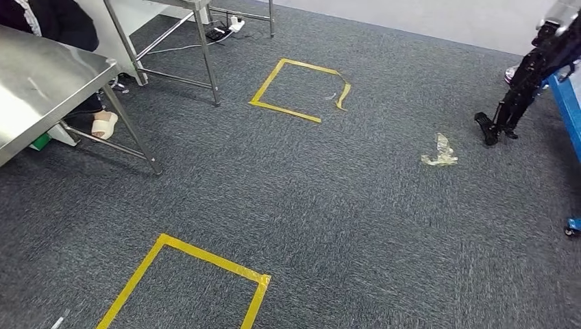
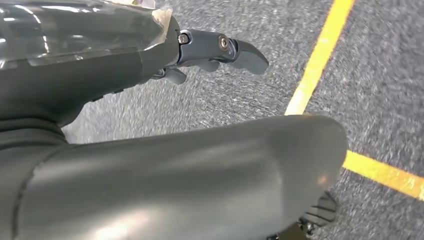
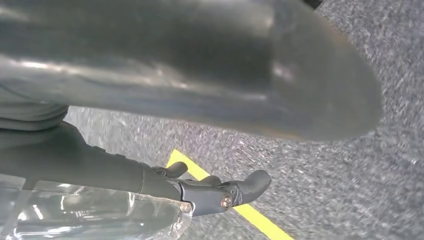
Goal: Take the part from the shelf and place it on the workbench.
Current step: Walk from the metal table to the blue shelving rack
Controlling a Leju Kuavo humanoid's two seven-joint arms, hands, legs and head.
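Nothing held so far: both hands look empty, so I'd say we're right at the start.
Left hand: left hand (image 2: 165, 150) hangs over the grey carpet (image 1: 342, 205), thick thumb up front, darker fingers (image 2: 225, 50) stretched out and loosely apart, gripping nothing. Yellow tape line (image 2: 320, 60) runs on the floor past them.
Right hand: same deal, right hand (image 3: 200, 75) dangling above the carpet, fingers (image 3: 235, 192) extended, slightly apart, nothing in them.
Nearest floor mark: yellow tape square (image 1: 185, 281) low in the head view.
Mid floor: crumpled scrap of clear tape (image 1: 440, 152) lying loose on the carpet.
Worktop: steel worktop (image 1: 41, 86) off to the left, its near corner by a slanted leg; a person's foot (image 1: 104, 125) sits under it.
Farther floor mark: second tape square (image 1: 298, 89), one corner peeling.
Far right: blue frame (image 1: 566, 110), maybe the shelf, can't tell. Black jointed thing (image 1: 524, 82) leans against it.
The part: can't spot it anywhere, so no idea where it sits.
Done vs left: my guess is basically everything's left. Reach the shelf, grab, carry, set down.
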